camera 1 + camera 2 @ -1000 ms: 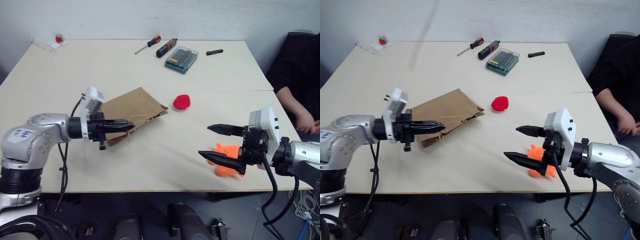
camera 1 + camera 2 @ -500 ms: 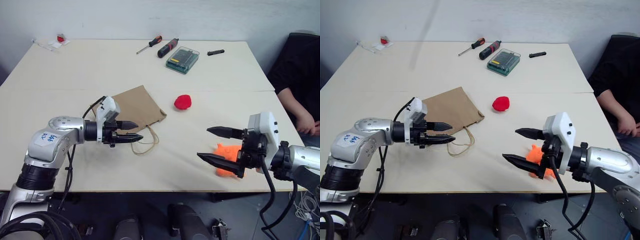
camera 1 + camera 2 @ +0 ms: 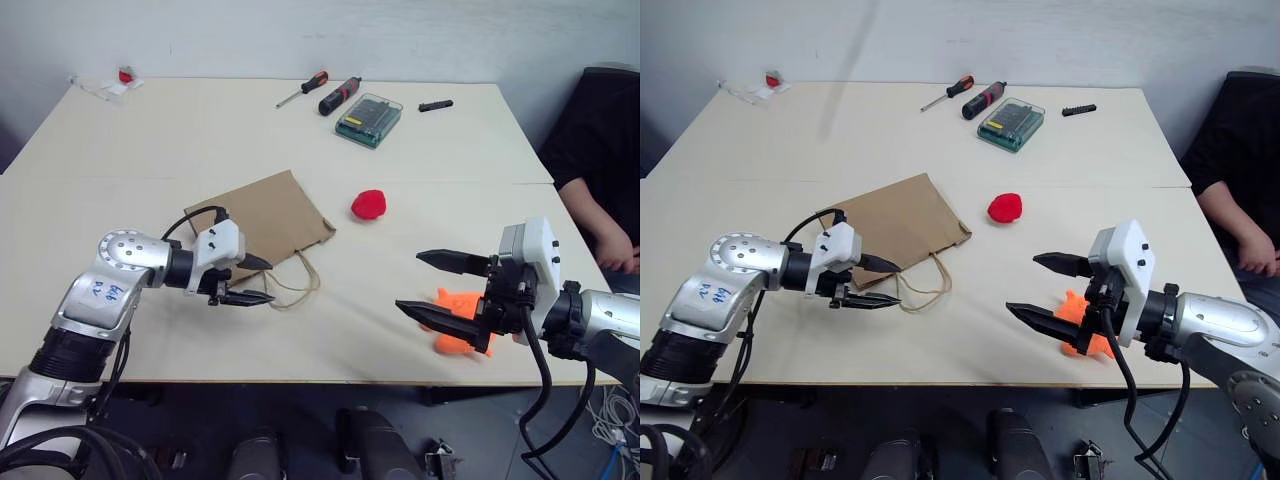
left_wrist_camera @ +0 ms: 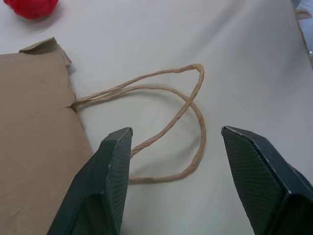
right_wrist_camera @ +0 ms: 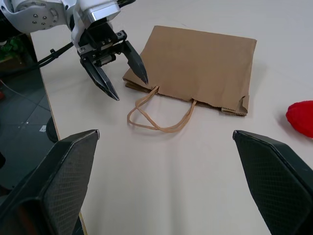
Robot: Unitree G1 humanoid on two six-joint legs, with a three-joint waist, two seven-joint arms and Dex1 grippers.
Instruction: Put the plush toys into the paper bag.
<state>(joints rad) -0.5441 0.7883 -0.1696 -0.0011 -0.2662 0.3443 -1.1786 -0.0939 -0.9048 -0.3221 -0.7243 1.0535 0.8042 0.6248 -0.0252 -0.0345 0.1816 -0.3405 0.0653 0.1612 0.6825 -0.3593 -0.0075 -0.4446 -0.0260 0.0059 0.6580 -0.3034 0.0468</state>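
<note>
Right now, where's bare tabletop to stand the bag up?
Free: the patch between the paper bag, red plush toy and right gripper. Crowded: the far edge by the screwdrivers and bit case.

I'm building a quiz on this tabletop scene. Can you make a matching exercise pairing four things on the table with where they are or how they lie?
Things:
1. paper bag
2. red plush toy
3. orange plush toy
4. screwdriver

Places or states:
A. at the far side of the table, near a green case
B. lying flat, its cord handles on the table
C. behind the right hand's open fingers
D. alone on the table, just past the bag's corner

Pairs: 1-B, 2-D, 3-C, 4-A
</note>
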